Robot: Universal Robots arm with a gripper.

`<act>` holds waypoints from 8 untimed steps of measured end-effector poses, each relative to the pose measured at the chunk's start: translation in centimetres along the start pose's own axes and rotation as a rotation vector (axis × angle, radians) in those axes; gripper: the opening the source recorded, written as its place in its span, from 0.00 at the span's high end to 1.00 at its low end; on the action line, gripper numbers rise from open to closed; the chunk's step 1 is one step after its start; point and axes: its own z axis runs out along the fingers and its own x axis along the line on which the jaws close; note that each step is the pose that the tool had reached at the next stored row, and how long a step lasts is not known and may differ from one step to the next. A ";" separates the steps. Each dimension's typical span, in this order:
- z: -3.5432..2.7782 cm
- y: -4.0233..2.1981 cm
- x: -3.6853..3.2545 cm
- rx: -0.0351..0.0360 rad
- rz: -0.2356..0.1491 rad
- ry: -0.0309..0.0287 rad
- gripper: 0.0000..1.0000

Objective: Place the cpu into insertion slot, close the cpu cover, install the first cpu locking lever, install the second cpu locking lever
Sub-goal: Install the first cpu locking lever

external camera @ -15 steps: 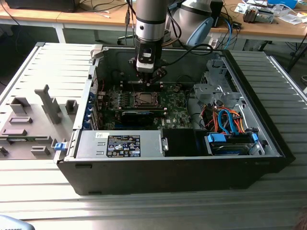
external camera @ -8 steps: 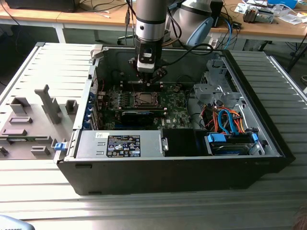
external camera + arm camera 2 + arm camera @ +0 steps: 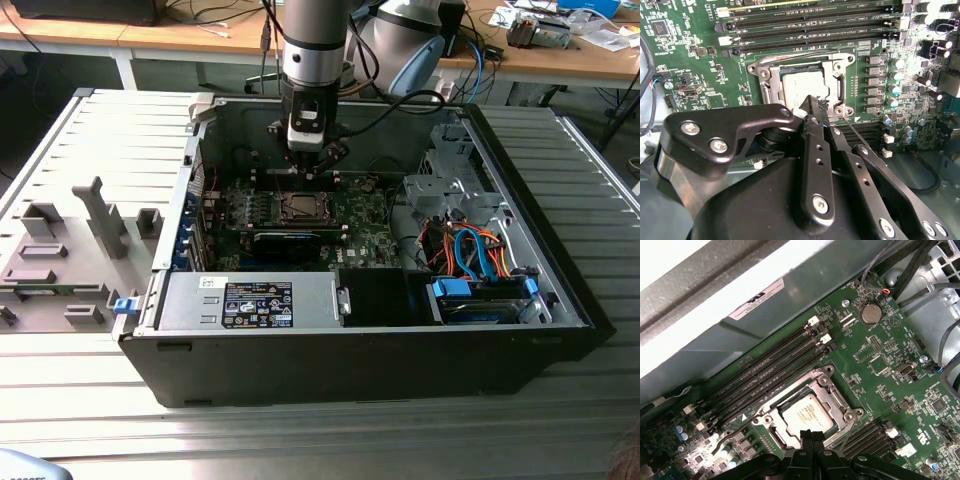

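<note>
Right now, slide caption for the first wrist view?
Gripper fingers shut at the cpu cover edge, cpu seated beneath.

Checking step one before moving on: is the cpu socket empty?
No, in the first wrist view the cpu sits there, its silvery top showing through the cpu cover window.

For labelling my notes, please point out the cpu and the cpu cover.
the cpu [image 3: 807, 414]: first wrist view, its flat metal top.
the cpu cover [image 3: 769, 82]: second wrist view, a side bar of its frame.
</note>
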 end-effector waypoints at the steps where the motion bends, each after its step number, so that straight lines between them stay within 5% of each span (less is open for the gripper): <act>1: 0.00 0.00 0.00 -0.0001 -0.002 -0.0001 0.89; 8: 0.00 0.00 0.00 -0.0005 -0.023 -0.0012 0.89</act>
